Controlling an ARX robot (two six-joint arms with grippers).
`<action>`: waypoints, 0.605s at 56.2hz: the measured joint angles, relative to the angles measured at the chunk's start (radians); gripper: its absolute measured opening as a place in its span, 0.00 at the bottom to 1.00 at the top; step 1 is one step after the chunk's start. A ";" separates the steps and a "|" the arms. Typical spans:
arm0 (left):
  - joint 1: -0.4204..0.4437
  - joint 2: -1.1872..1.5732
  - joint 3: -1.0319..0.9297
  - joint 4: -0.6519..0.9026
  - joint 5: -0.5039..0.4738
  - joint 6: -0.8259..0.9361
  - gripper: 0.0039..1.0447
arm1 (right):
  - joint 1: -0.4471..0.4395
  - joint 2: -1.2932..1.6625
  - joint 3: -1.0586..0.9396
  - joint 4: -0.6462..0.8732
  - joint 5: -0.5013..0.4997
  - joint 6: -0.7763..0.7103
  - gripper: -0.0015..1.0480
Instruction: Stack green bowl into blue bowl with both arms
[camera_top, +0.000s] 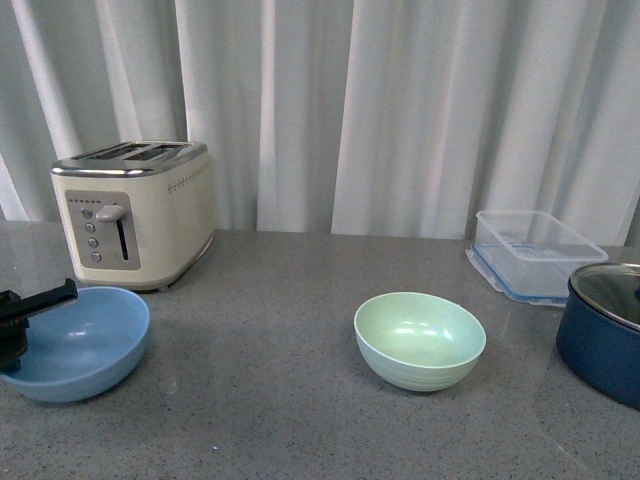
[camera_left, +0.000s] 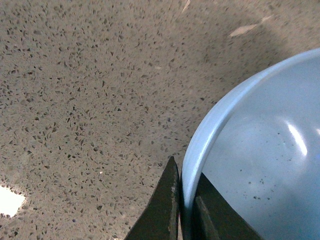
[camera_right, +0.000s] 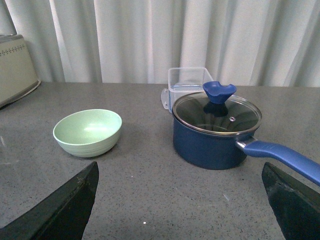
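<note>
The blue bowl (camera_top: 75, 343) rests on the grey counter at the far left, in front of the toaster. My left gripper (camera_top: 25, 312) is shut on its rim, one finger inside and one outside; the left wrist view shows the pale-blue rim (camera_left: 200, 145) pinched between the two black fingers (camera_left: 167, 210). The green bowl (camera_top: 420, 340) stands upright and empty near the middle of the counter, also seen as the green bowl (camera_right: 88, 132) in the right wrist view. My right gripper (camera_right: 180, 200) hangs open, wide apart, above bare counter short of the green bowl, holding nothing.
A cream toaster (camera_top: 135, 212) stands at the back left. A clear plastic container (camera_top: 535, 253) sits back right. A dark navy pot with glass lid (camera_right: 215, 130) and long blue handle (camera_right: 282, 157) stands at the right, close to the right gripper. Curtains hang behind.
</note>
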 joint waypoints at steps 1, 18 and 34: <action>-0.002 -0.010 0.000 -0.005 0.003 -0.002 0.03 | 0.000 0.000 0.000 0.000 0.000 0.000 0.90; -0.139 -0.090 0.045 -0.021 0.029 -0.041 0.03 | 0.000 0.000 0.000 0.000 0.000 0.000 0.90; -0.306 0.014 0.139 -0.024 0.013 -0.075 0.03 | 0.000 0.000 0.000 0.000 0.000 0.000 0.90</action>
